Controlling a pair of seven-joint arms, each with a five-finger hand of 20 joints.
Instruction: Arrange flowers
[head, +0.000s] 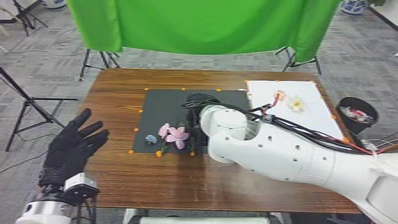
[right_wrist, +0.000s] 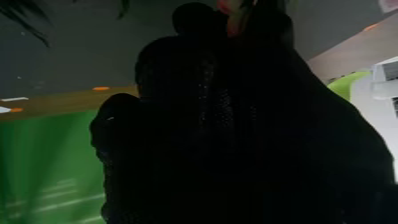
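In the head view, my left hand (head: 73, 146) is off the table's left side with its fingers spread and open. My right hand (head: 195, 131) hangs over the dark sheet (head: 164, 107), partly hidden by its wrist. Close to its left lie a pink flower (head: 177, 135) and a small blue-grey flower (head: 151, 139). On the white sheet (head: 266, 89) are a pale yellow flower (head: 295, 104) and a small red-orange one (head: 280, 95). In the right wrist view, my right hand (right_wrist: 213, 115) has a pink and green flower piece (right_wrist: 234, 22) by its dark fingertips, not yet grasped; its far end is hidden.
The brown table (head: 115, 100) carries orange marks around both sheets. A dark bin (head: 357, 112) stands beyond the right edge. Behind the table hangs a green cloth (head: 204, 25) on stands, and a tripod (head: 34, 102) stands at the left.
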